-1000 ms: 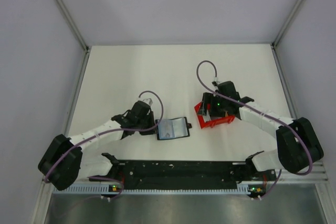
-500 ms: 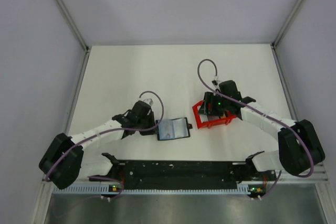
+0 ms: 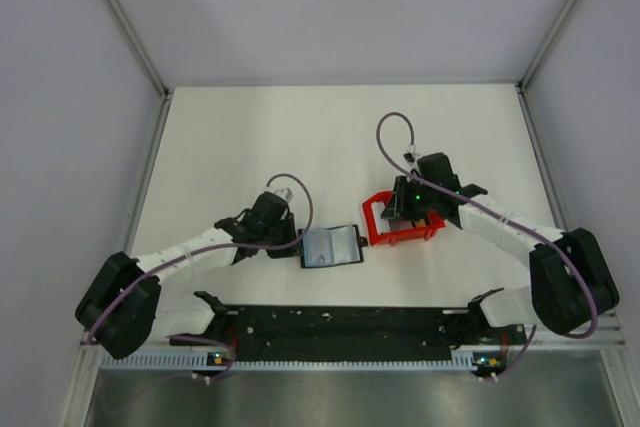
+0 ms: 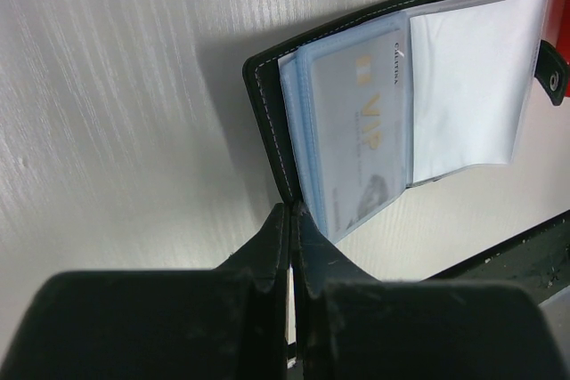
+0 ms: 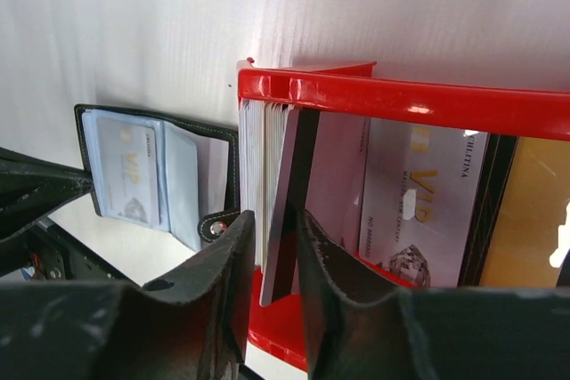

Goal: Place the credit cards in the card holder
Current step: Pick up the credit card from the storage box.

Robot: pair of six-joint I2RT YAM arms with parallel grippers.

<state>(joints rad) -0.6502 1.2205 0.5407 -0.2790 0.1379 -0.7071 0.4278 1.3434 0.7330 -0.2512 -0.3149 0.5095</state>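
Note:
The card holder lies open on the table, black cover down, clear pockets up, one with a pale VIP card in it. My left gripper is shut on the cover's near edge. Credit cards sit in the red tray: a pale stack on edge, a pale VIP card and a tan card lying flat. My right gripper reaches into the tray with its jaws narrowly apart around a dark-edged card that leans between them.
The card holder lies just left of the tray, its snap tab close to my right gripper's left finger. A black rail runs along the near table edge. White walls close in the table at the back and sides.
My right gripper's jaws have narrowed around the standing card, and the red tray has turned and shifted slightly left. The left arm and card holder have barely moved.

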